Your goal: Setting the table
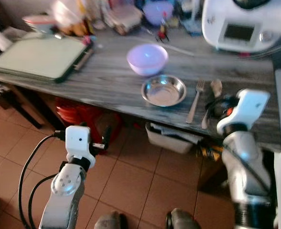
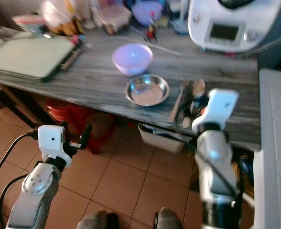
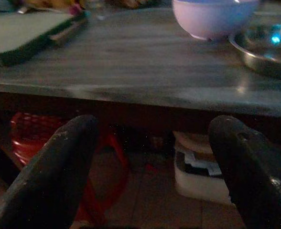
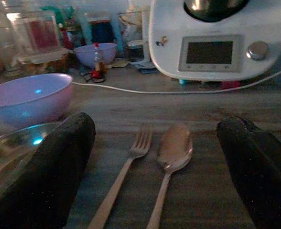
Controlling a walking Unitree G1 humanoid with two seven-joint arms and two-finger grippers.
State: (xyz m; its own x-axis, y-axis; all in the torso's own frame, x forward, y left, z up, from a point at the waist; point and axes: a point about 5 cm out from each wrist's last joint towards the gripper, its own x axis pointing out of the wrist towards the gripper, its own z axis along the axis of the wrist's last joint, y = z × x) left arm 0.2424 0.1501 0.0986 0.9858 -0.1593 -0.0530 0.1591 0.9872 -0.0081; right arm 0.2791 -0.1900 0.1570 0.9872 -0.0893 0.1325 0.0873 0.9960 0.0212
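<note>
Jaws spread on the right gripper over fork and spoon.

A grey wood-grain table is seen from above, with a steel bowl near its front edge. A lilac bowl is set just behind the steel bowl, touching or nearly so. A fork and a spoon are laid side by side to its right. The right gripper is held over the spoon. A white appliance is placed behind, a green board far to the left. The left gripper is held in front of the table edge.
</note>
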